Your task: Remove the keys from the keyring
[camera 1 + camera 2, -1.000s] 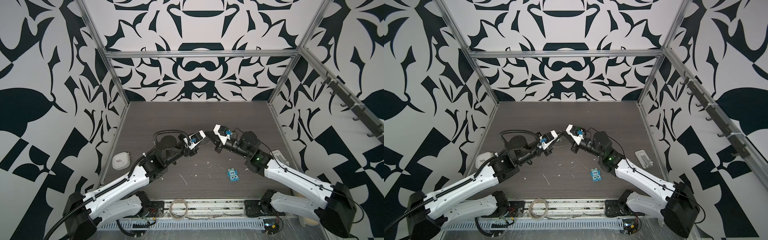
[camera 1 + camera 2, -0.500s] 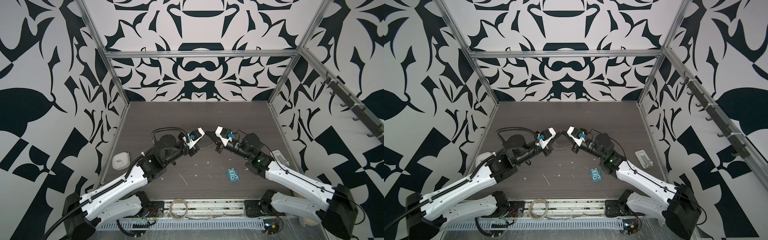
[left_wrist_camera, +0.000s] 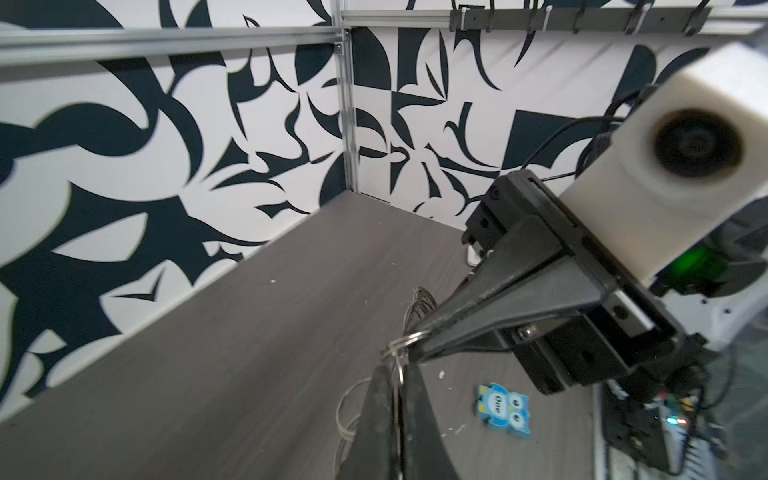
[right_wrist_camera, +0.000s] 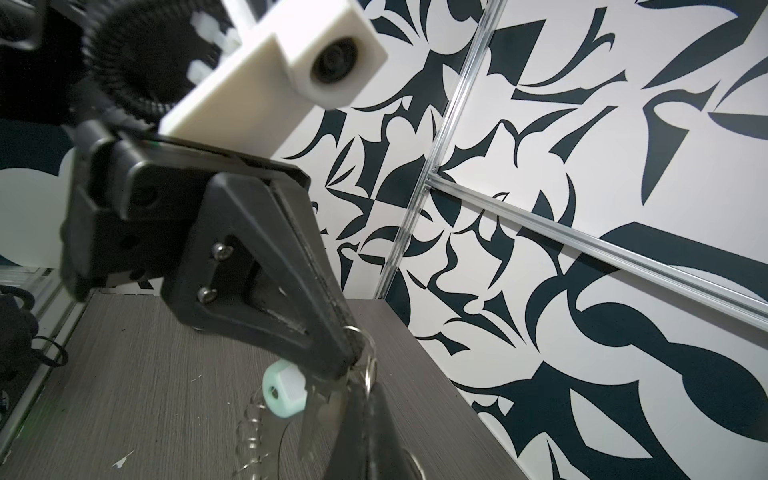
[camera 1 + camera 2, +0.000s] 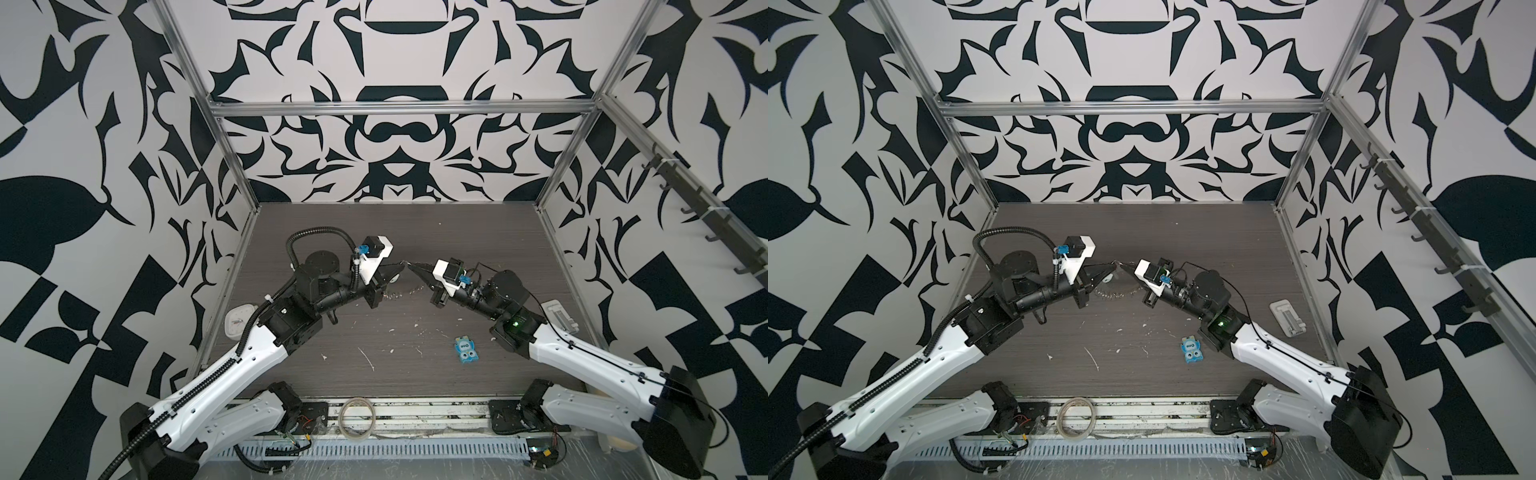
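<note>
Two robot arms lean in from the near corners and meet tip to tip above the middle of a dark, wood-grained tabletop (image 5: pixel 374 232). The left hand (image 4: pixel 348 360) is clamped shut where the keys (image 4: pixel 291 392) join their wire loop. A pale, blocky plastic fob with rounded corners and a flat silver key blade poke out just beneath its black, wedge-shaped fingers. The right hand (image 3: pixel 417 344) is likewise pinched tight, on a thin silver split ring (image 3: pixel 400 344) right at its fingertips.

The two tips nearly touch, each seeming to hold one side of the same small link. That looks like a set-up for pulling or twisting the key off its coil, one hand anchoring while its partner works.

The keyring (image 4: pixel 259 422), a springy coil of thin wire, hangs below the joined tips. I cannot tell whether its lower edge reaches the tabletop. In both top views it reads only as a glinting arc under the hands. The keys are not yet off.

Well apart, nearer the front right, lies a glossy blue packet (image 5: pixel 466 350) with a cartoon face. A translucent tape roll (image 5: pixel 357 417) sits on the front rail. White scraps fleck the matte tabletop.
</note>
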### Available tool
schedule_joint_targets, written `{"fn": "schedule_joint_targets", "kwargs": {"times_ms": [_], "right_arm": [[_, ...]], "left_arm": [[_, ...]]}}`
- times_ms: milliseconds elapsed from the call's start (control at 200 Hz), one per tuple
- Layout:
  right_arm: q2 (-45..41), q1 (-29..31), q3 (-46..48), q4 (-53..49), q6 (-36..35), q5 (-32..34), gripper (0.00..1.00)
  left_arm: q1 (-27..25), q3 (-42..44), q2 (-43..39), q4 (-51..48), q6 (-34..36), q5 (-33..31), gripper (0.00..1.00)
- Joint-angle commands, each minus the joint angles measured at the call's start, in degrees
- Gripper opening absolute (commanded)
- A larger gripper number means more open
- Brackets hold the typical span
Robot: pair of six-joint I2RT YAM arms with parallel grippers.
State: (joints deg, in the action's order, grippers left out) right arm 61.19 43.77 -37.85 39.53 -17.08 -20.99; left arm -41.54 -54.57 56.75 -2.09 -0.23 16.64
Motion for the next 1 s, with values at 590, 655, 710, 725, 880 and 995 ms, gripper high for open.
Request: {"fn": "schedule_joint_targets", "kwargs": {"times_ms": [590, 655, 710, 725, 880, 995], "right_arm": [[3.1, 0.3, -2.6, 20.1, -1.4, -4.6, 0.0], [4.2, 0.3, -3.8, 19.7, -2.5, -5.3, 0.0], [5.0, 0.2, -4.9, 17.8, -3.0, -6.4, 0.0], [5.2, 0.1, -5.0, 17.6, -2.8, -6.4, 0.0], [7.1, -0.3, -2.9, 19.8, -0.1, -4.1, 0.0], [7.8, -0.3, -2.0, 19.8, 1.7, -2.4, 0.0]], "left_arm": [[15.6, -18.9, 11.3, -16.2, -21.0, 31.1, 0.0], [16.2, -19.8, 12.0, -17.3, -21.4, 32.2, 0.0], [16.5, -20.0, 12.0, -16.7, -21.4, 32.7, 0.0], [16.5, -20.0, 12.1, -16.3, -21.5, 32.6, 0.0], [17.0, -20.6, 11.8, -14.5, -21.8, 31.3, 0.0], [17.2, -21.4, 11.2, -15.7, -20.0, 29.8, 0.0]]}}
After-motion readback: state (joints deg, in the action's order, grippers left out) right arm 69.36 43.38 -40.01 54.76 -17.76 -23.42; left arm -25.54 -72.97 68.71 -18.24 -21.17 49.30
